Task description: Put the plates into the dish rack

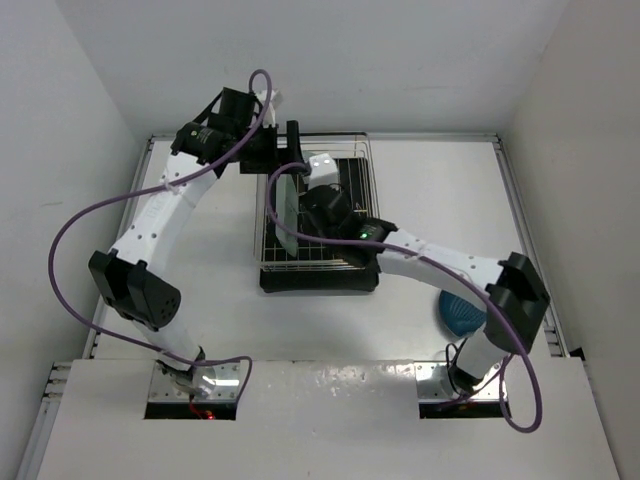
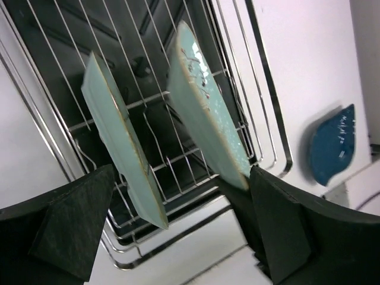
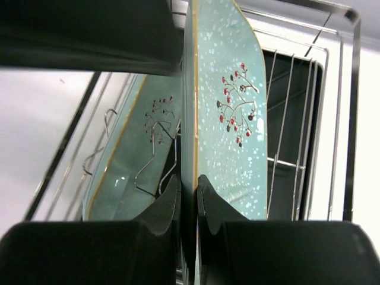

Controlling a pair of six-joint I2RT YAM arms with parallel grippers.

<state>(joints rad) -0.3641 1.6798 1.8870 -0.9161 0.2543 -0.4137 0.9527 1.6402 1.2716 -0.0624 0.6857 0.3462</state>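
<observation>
The chrome wire dish rack (image 1: pixel 352 170) sits mid-table on its black tray. My right gripper (image 1: pixel 318 205) is over the rack, shut on the rim of a mint-green plate (image 1: pixel 285 212) held upright on edge among the bars. In the right wrist view the fingers (image 3: pixel 189 196) pinch this plate (image 3: pixel 228 119). A second mint plate (image 3: pixel 133 157) stands in the rack beside it. Both show in the left wrist view, the held one (image 2: pixel 208 107) and the standing one (image 2: pixel 122 142). My left gripper (image 1: pixel 291 140) hovers open and empty at the rack's far left edge (image 2: pixel 178 231). The dark blue plate (image 1: pixel 460 312) lies on the table, right.
White walls close in the table at the left, back and right. The blue plate also shows in the left wrist view (image 2: pixel 332 145), beyond the rack's rim (image 2: pixel 276 124). The right arm's elbow (image 1: pixel 518 290) hangs over the blue plate.
</observation>
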